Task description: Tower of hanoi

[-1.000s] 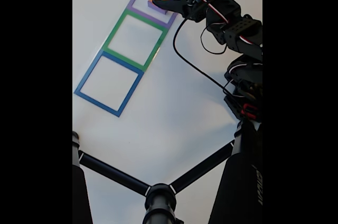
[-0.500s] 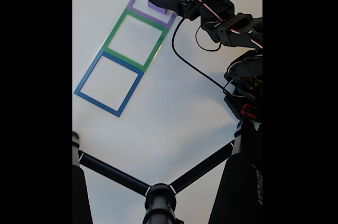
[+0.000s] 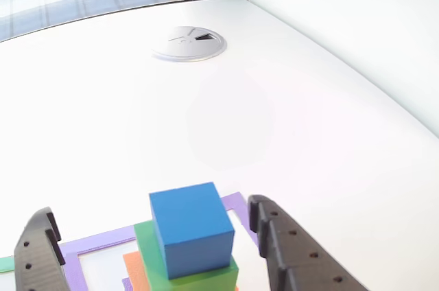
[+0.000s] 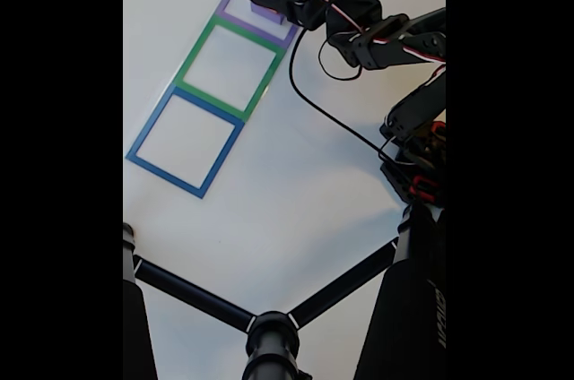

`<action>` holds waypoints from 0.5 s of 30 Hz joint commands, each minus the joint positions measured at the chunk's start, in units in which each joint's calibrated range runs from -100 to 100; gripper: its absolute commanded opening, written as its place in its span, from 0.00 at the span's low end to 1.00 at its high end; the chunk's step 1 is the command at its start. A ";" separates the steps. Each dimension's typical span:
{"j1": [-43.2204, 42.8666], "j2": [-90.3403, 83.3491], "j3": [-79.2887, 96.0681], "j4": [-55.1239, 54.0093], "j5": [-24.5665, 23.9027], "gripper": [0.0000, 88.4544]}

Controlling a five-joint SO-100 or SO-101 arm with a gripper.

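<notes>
White counter (image 3: 288, 99) under bright daylight, with a round cable cover (image 3: 189, 43) far beyond the stack and a window strip at the back edge. Three outlined squares laid in a row as the puzzle's stations: purple square (image 4: 235, 12) holding the stack, green square (image 4: 202, 48) next to it, blue square (image 4: 161, 129) furthest from it, both bare. Stack built largest at the bottom, as the game demands: purple slab, orange block (image 3: 134, 263), green block (image 3: 147, 243), blue cube (image 3: 191, 228) on top. Jaws (image 3: 154, 243) spread wide, one finger (image 3: 295, 253) either side of the blue cube, touching nothing, holding nothing; probably lined up to pinch that top cube first.
</notes>
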 commanded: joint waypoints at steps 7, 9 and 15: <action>-2.29 1.92 -2.97 -2.90 0.54 0.30; -2.58 2.24 -2.97 -3.22 0.54 0.29; -3.25 2.81 -2.97 -3.95 0.54 0.17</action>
